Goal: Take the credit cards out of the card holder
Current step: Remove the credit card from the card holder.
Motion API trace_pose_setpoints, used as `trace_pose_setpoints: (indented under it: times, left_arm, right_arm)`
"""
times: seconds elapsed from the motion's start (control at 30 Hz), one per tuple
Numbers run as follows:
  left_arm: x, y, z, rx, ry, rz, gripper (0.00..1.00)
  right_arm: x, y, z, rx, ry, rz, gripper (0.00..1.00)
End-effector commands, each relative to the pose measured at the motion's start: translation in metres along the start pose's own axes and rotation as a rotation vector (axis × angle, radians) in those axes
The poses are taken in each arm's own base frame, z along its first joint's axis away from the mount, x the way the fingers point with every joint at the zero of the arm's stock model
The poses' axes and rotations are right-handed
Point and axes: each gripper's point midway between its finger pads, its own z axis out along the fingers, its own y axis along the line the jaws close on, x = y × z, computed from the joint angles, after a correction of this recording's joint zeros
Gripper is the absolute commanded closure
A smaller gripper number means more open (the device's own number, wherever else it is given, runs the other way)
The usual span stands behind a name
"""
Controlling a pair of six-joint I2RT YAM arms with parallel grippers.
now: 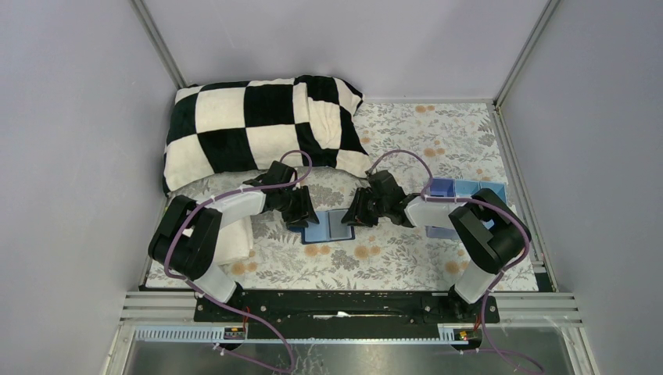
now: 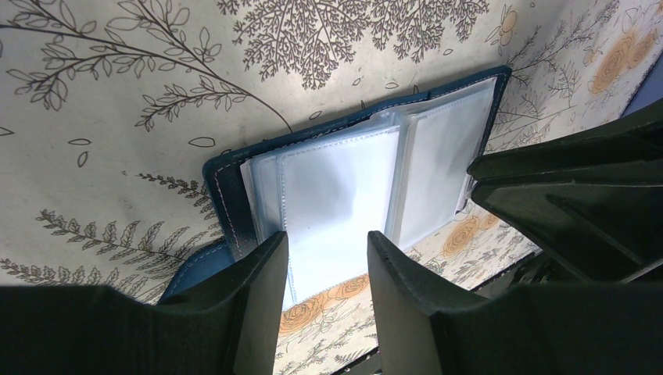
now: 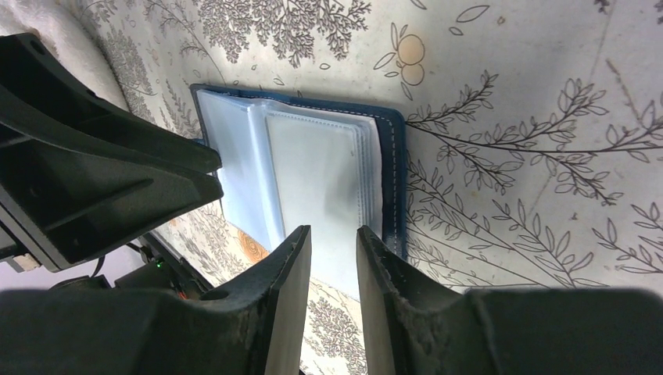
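Note:
The card holder (image 1: 328, 226) lies open and flat on the floral cloth between the two arms. Its navy cover frames pale, clear slotted sleeves (image 2: 352, 180) (image 3: 305, 164). I cannot make out any credit cards in the sleeves. My left gripper (image 1: 306, 215) hovers at the holder's left half, open, with only sleeve and cloth showing between its fingertips (image 2: 327, 238). My right gripper (image 1: 356, 212) hovers at the right half, open with a narrower gap and nothing in it (image 3: 332, 230). Each gripper shows at the edge of the other's wrist view.
A black-and-white checkered pillow (image 1: 258, 129) lies at the back left. A light-blue compartment tray (image 1: 457, 191) sits at the right behind the right arm. A white folded cloth (image 1: 234, 238) lies by the left arm. Metal frame posts and grey walls enclose the table.

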Motion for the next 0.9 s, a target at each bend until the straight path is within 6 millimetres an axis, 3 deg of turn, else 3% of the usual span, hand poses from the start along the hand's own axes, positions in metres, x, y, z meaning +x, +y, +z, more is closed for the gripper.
trace_pose_setpoints:
  times: [0.0,0.23,0.87]
  left_arm:
    - [-0.006,0.004,0.005,-0.019,-0.014,0.025,0.53]
    - [-0.006,0.004,0.004,-0.018,-0.013,0.026,0.53]
    - [-0.006,0.003,0.006,-0.011,-0.006,0.031,0.53]
  right_arm:
    - [-0.001,-0.002,-0.003,0.025,-0.022,-0.023,0.65]
    - [0.005,0.002,0.003,-0.005,0.02,-0.027,0.65]
    - [0.006,0.042,0.005,-0.112,0.063,-0.131,0.66]
